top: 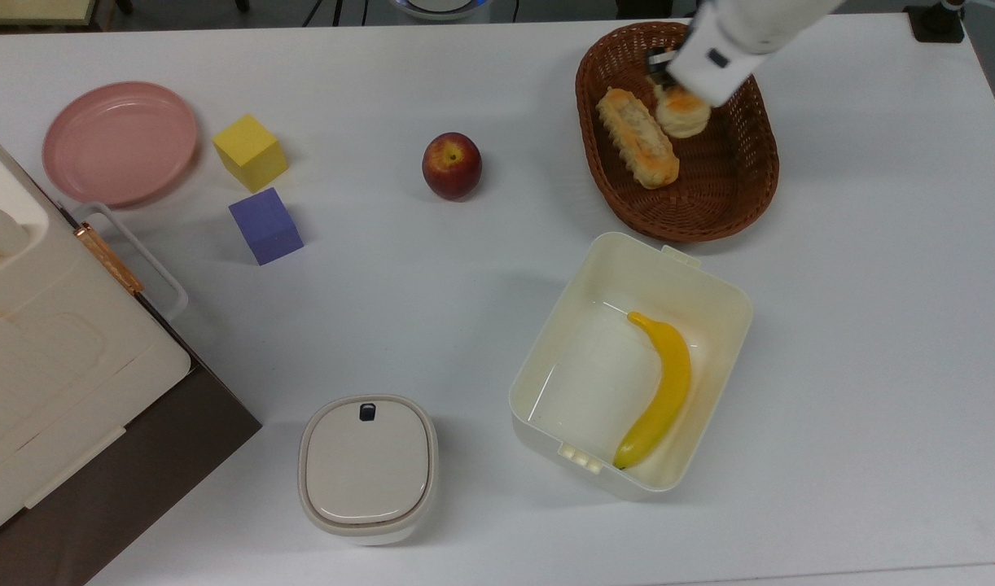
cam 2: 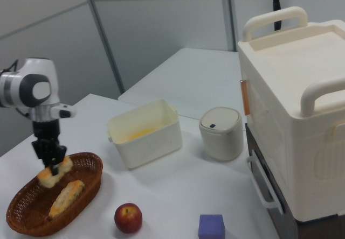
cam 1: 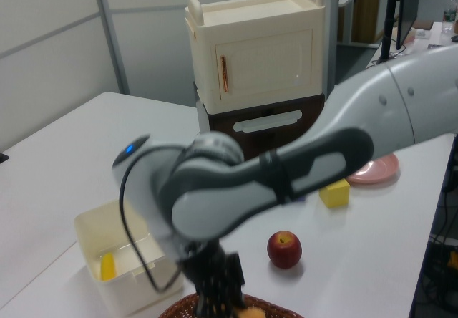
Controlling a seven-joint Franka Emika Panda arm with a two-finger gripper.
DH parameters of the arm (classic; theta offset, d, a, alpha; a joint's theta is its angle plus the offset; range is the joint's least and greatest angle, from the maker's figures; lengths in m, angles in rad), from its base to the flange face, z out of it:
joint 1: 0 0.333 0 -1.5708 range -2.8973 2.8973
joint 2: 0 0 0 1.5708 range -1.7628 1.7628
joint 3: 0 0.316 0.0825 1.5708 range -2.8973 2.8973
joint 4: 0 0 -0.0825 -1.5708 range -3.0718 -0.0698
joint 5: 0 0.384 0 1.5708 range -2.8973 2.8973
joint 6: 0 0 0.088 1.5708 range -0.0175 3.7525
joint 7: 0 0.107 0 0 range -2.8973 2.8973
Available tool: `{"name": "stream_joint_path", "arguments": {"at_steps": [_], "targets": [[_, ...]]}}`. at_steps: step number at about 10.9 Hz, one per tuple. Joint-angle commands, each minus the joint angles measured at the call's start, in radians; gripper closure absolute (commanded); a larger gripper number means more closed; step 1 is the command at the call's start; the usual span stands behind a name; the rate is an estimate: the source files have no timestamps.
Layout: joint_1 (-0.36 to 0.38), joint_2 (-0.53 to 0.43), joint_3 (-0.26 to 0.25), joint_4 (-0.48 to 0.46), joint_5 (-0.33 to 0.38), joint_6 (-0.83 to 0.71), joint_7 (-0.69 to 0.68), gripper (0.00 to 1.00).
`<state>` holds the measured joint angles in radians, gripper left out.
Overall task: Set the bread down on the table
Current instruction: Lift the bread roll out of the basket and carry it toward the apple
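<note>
The bread (top: 683, 114), a stubby pale bun with toasted patches, hangs in the air over the brown wicker basket (top: 709, 203), with my gripper (top: 667, 80) shut on it from above. In the right view the bread (cam 2: 54, 173) is held clear above the basket (cam 2: 21, 217) by the gripper (cam 2: 53, 164). In the left view the gripper (cam 1: 218, 293) points down at the basket's rim (cam 1: 186, 307), and the bread (cam 1: 247, 312) peeks out at the bottom edge. The white table (top: 465, 268) spreads all around.
A longer golden loaf (top: 637, 138) lies in the basket. A red apple (top: 452, 166) sits to the top view's left of it. A cream bin (top: 546, 391) holds a banana (top: 659, 391). Also here are a lidded pot (top: 367, 468), yellow (top: 250, 151) and purple (top: 265, 225) cubes, a pink plate (top: 120, 142) and a cabinet (top: 50, 382).
</note>
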<state>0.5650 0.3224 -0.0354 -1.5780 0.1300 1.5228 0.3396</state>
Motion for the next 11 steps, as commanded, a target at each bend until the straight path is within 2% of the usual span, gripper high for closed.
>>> {"name": "stream_joint_path", "arguments": {"at_steps": [1, 3, 7, 9, 11], "targets": [[-0.095, -0.025, -0.001, -0.014, -0.061, -0.007, -0.086, 0.73], [-0.12, -0.016, -0.001, -0.019, -0.11, -0.004, -0.128, 0.72], [-0.247, -0.002, -0.001, -0.016, -0.125, 0.031, -0.153, 0.69], [-0.284, 0.0, -0.041, 0.004, -0.176, 0.034, -0.149, 0.68], [-0.345, 0.006, -0.051, -0.002, -0.205, 0.034, -0.157, 0.64]]}}
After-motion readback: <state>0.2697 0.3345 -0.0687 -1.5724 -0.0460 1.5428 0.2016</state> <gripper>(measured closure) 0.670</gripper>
